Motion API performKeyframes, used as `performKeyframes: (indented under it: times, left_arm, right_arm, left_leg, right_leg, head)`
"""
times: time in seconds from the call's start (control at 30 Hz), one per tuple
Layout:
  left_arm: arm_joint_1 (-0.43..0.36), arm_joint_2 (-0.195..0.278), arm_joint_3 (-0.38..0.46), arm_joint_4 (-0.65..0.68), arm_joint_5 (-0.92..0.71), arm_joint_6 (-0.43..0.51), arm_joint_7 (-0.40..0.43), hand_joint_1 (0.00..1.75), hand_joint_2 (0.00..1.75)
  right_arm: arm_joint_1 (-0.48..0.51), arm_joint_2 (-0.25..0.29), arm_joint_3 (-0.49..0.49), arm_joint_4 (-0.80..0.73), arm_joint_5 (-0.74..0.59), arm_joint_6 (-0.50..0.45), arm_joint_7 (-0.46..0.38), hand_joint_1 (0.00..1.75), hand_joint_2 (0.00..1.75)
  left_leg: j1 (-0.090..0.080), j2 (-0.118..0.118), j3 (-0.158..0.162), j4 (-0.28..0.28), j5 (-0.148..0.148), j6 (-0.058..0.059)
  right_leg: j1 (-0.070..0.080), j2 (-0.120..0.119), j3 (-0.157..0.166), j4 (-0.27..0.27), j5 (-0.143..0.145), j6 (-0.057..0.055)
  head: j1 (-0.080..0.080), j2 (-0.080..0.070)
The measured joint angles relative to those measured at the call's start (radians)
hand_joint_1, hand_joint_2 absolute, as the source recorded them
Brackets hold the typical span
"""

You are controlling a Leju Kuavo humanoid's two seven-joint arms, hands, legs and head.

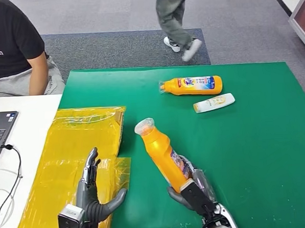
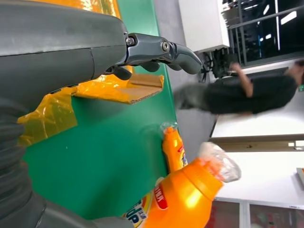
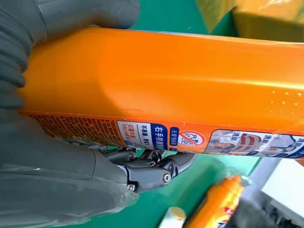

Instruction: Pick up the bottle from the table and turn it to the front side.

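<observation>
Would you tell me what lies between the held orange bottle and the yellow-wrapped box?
Green table, with the left thumb and a loose flap of the yellow wrap reaching in, in the head view, between the orange bottle in the right hand and the yellow-wrapped box.

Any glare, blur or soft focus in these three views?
Head view: even light, sharp; sheen on the yellow plastic wrapping; the walking person's legs slightly smeared. Left wrist view: the left hand soft, the background person motion-blurred, a highlight on the held orange plastic bottle. Right wrist view: that bottle's label is legible under the right hand; the far bottles are blurred.
</observation>
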Motion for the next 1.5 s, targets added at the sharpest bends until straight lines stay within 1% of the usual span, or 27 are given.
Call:
performKeyframes:
  times: [0.23, 0.37, 0.8, 1.07, 1.5]
  left_arm:
    - [-0.028, -0.014, 0.002, 0.032, 0.098, -0.062, 0.030, 0.00, 1.75]
    - [-0.050, -0.017, 0.003, 0.074, 0.119, -0.087, 0.019, 0.00, 1.75]
    - [-0.095, -0.031, 0.004, 0.119, 0.098, -0.114, 0.011, 0.00, 1.75]
    - [-0.113, -0.045, 0.004, 0.123, 0.072, -0.127, 0.045, 0.00, 1.75]
    - [-0.164, -0.064, 0.005, 0.150, 0.030, -0.156, 0.066, 0.00, 1.75]
  right_arm:
    - [0.000, -0.003, 0.034, -0.049, -0.079, 0.052, -0.013, 1.75, 1.75]
    - [-0.001, -0.005, 0.047, -0.077, -0.088, 0.058, -0.017, 1.75, 1.75]
    - [-0.007, -0.020, 0.079, -0.103, -0.075, 0.084, -0.031, 1.75, 1.75]
    - [-0.013, -0.022, 0.095, -0.103, -0.053, 0.088, -0.047, 1.75, 1.75]
    - [-0.043, -0.022, 0.108, -0.082, -0.068, 0.123, -0.065, 1.75, 1.75]
  left_leg:
    - [0.000, 0.000, 0.000, 0.000, 0.000, 0.000]
    - [0.000, 0.000, 0.000, 0.000, 0.000, 0.000]
    - [0.000, 0.000, -0.001, 0.000, 0.000, 0.000]
    - [0.000, 0.000, -0.001, 0.000, 0.000, 0.000]
    - [0.000, 0.000, -0.001, 0.001, 0.000, 0.000]
  right_leg:
    - [0.000, 0.000, 0.000, 0.000, 0.000, 0.000]
    - [0.000, 0.000, 0.000, 0.000, 0.000, 0.000]
    - [0.000, 0.000, 0.000, 0.000, 0.000, 0.000]
    - [0.000, 0.000, 0.000, 0.000, 0.000, 0.000]
    - [0.000, 0.000, -0.001, 0.000, 0.000, 0.000]
  head:
    - [0.000, 0.000]
    - [0.000, 0.000]
    - [0.000, 0.000]
    - [0.000, 0.000]
    - [0.000, 0.000]
